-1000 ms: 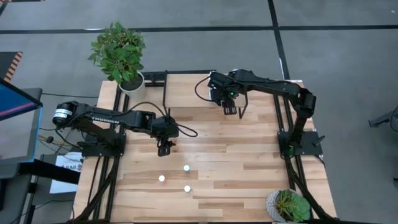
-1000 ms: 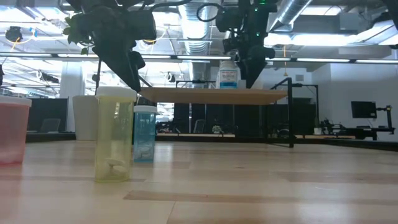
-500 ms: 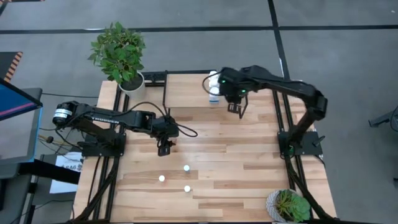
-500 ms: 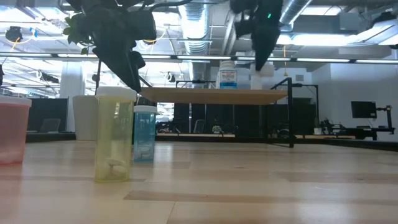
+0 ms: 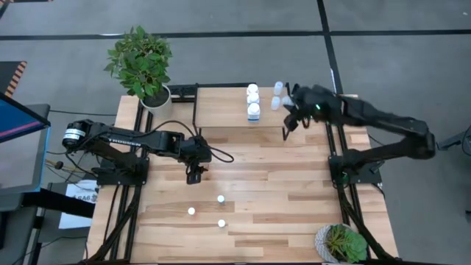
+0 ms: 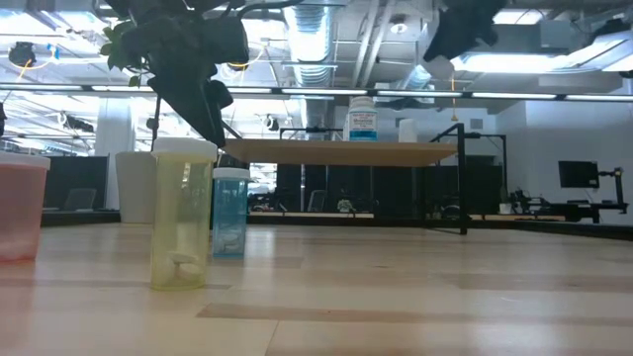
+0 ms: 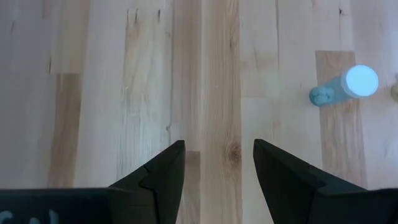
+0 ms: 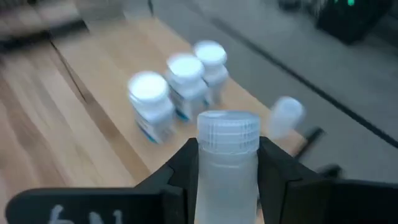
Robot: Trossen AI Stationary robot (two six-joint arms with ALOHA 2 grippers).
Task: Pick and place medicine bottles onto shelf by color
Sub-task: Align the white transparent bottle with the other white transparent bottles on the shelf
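translucent plastic bottle (image 8: 227, 163), ribbed cap: clamped in my right jaws (image 8: 227, 177) at the shoulder, above the shelf (image 5: 224, 103) end. likely light, slippery, crushable; grip below cap. left jaws (image 7: 217, 171) apart over counter (image 7: 112, 93).

A translucent whitish bottle (image 8: 228, 163) with a ribbed cap is clamped between the black fingers (image 8: 180, 171) of the right gripper (image 8: 228, 180). Beyond it, three white bottles (image 8: 177, 93) with blue-marked labels are seen on the pale wood shelf (image 8: 93, 68). Ahead of the black left gripper (image 7: 219, 168), a pale blue bottle (image 7: 346, 87) is seen on light, streaky wood.
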